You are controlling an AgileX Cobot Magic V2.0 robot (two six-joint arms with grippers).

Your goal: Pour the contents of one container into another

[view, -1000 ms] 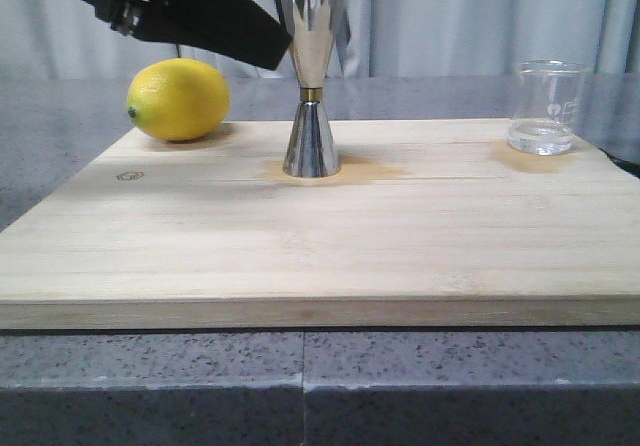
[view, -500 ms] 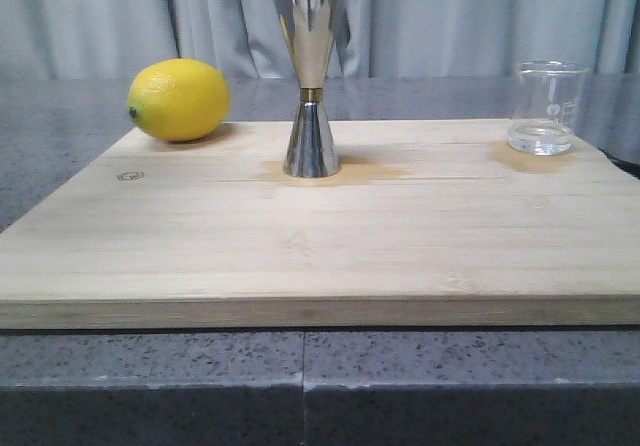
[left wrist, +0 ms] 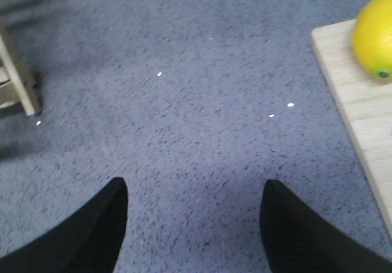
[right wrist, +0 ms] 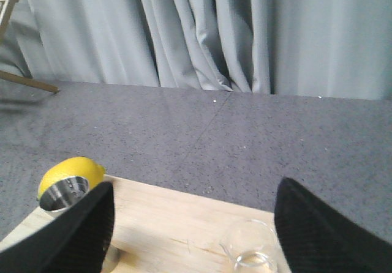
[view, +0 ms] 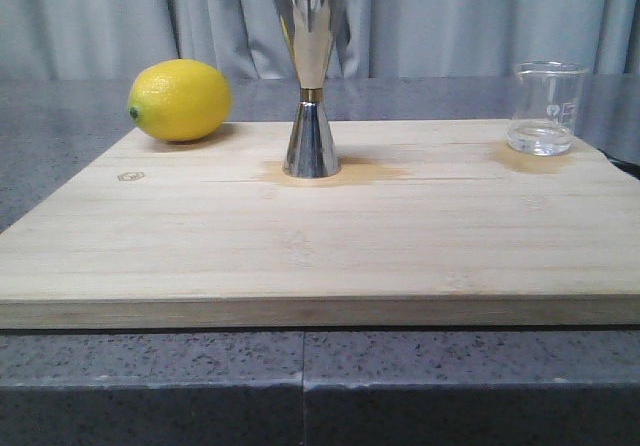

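The clear glass beaker [view: 545, 108] stands upright at the far right of the wooden board [view: 300, 246], a little clear liquid in its bottom. The steel jigger [view: 310, 81] stands upright at the board's far middle. Neither gripper shows in the front view. My right gripper [right wrist: 196, 224] is open above the board, with the beaker [right wrist: 251, 254] between and below its fingers, nearer the one at the picture's right; the jigger's rim [right wrist: 64, 193] shows beside the other finger. My left gripper [left wrist: 193, 224] is open over bare grey counter, off the board's left edge.
A yellow lemon [view: 178, 99] lies at the board's far left corner, left of the jigger; the lemon [left wrist: 376, 37] also shows in the left wrist view. Grey speckled counter [view: 60, 136] surrounds the board. A curtain hangs behind. A wooden frame leg [left wrist: 18, 77] stands on the counter further left.
The left arm, which stretched across the upper left of the front view, has withdrawn up and left out of that view. Beaker, jigger and lemon have not moved.
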